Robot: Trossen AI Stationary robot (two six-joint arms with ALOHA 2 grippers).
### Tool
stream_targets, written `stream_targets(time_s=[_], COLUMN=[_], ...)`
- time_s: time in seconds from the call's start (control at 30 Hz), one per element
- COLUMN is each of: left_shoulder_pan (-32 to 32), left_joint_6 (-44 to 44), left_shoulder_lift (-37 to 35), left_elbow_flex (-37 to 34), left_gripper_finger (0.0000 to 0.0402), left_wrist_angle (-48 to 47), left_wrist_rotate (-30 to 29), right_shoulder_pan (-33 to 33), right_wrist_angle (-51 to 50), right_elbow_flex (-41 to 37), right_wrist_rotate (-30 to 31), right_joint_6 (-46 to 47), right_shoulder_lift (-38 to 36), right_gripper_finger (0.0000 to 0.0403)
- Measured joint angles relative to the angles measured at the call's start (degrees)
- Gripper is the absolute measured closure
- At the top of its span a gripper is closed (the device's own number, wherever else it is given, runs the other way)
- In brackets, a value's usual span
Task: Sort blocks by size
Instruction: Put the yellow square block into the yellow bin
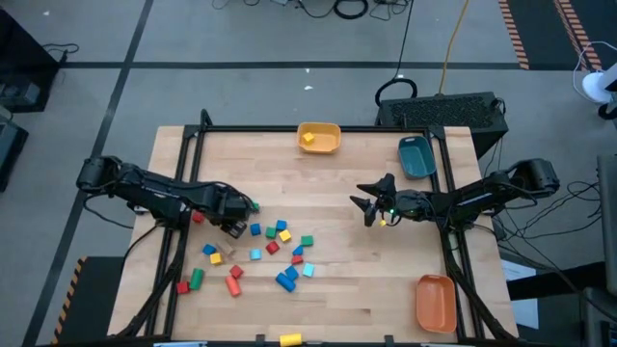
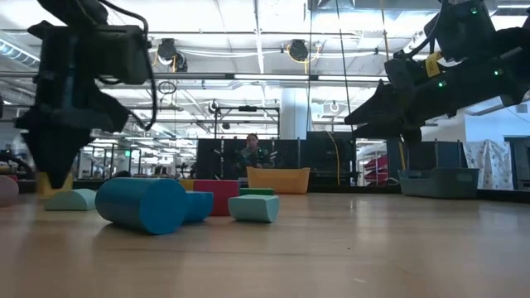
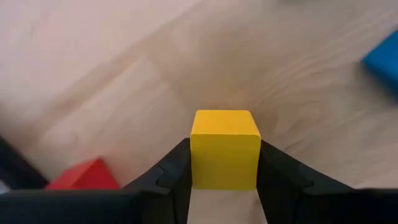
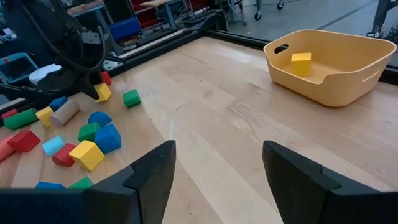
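Observation:
Several small coloured blocks lie scattered on the wooden table's near left part; they also show in the right wrist view. My left gripper stands at the far left edge of this scatter, shut on a yellow cube. It also shows in the right wrist view. A red block lies beside it. My right gripper is open and empty above the table's middle right, away from the blocks. One yellow block lies in the yellow bin. My left gripper pinches the yellow cube by two opposite side faces between its two fingers. The fingers come from above, pointing down. The cube sits level in the hold, at or just over the table; which, I cannot tell.
A teal bin stands at the far right and an orange bin at the near right. A yellow block lies at the table's near edge. A black frame runs along the far side. Bare wood lies between the two grippers.

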Motion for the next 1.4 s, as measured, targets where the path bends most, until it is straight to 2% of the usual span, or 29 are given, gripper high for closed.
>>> stream_targets(time_s=[0.2, 0.4, 0.53, 0.67, 1.0, 1.4], left_shoulder_pan=[5.24, 13.07, 18.53, 22.84, 26.9, 32.08], left_joint_6=[7.48, 17.36, 24.73, 31.74, 47.34, 61.2], left_shoulder_lift=[0.0, 1.19, 4.48, 10.18, 22.94, 32.58], left_elbow_flex=[3.83, 7.57, 10.78, 16.1, 29.81, 43.52], left_gripper_finger=[0.0262, 0.0262, 0.0262, 0.0262, 0.0262, 0.0262], left_wrist_angle=[2.82, 7.9, 13.32, 14.89, 19.53, 27.18], left_wrist_rotate=[-1.54, -3.59, -3.64, -3.69, -3.74, -3.19], right_shoulder_pan=[0.0, 0.0, 0.0, 0.0, 0.24, 0.24], right_wrist_angle=[0.09, 0.42, 0.96, 2.4, 2.44, 2.04], right_elbow_flex=[0.0, 0.0, 0.0, 0.0, 0.0, 0.0], right_wrist_rotate=[-0.01, -0.02, -0.02, -0.07, -0.35, -0.33], right_joint_6=[0.02, 1.3, 1.53, 1.46, 1.29, 0.48], right_shoulder_lift=[0.0, 0.0, 0.0, 0.0, 0.0, 0.0], right_gripper_finger=[0.0174, 0.0174, 0.0174, 0.0174, 0.0174, 0.0174])
